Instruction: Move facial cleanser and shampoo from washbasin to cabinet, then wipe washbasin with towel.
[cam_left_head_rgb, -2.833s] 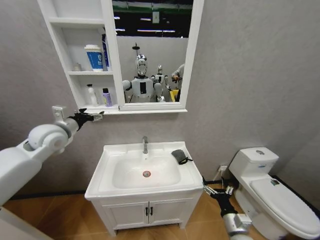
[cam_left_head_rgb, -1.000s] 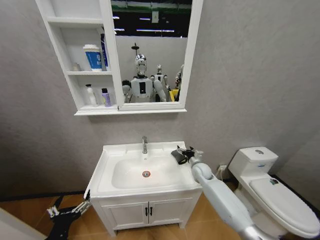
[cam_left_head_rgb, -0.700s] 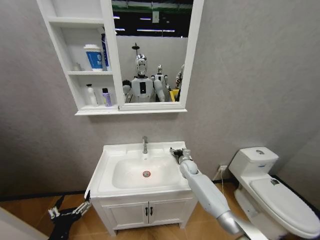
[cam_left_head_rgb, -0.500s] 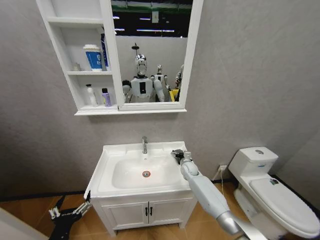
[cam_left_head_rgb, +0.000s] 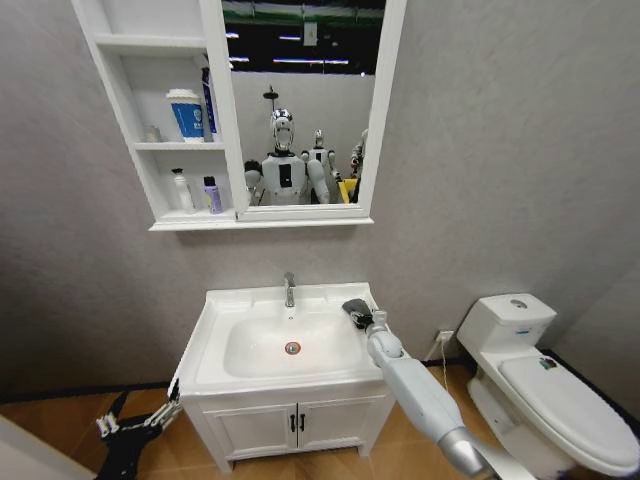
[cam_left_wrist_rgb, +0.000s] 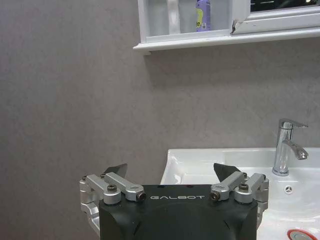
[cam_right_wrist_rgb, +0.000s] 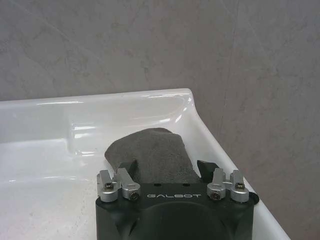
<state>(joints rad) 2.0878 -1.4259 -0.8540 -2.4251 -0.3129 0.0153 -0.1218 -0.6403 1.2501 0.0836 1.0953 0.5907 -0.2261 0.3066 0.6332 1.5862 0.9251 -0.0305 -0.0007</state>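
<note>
Right gripper (cam_right_wrist_rgb: 167, 167) sits over the towel (cam_right_wrist_rgb: 152, 152), centre-right of the head view on the washbasin (cam_left_head_rgb: 215, 355) rim, 2 fingers apart astride it. Best lower squarely, then close. Left gripper (cam_left_wrist_rgb: 170, 172) hangs lower left, fingers apart.

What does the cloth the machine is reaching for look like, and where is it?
Find the white rectangular ceramic washbasin under the mirror. On its back right ledge lies a small dark grey towel, the one dark soft thing on the white rim, with the right gripper open astride it.
</note>
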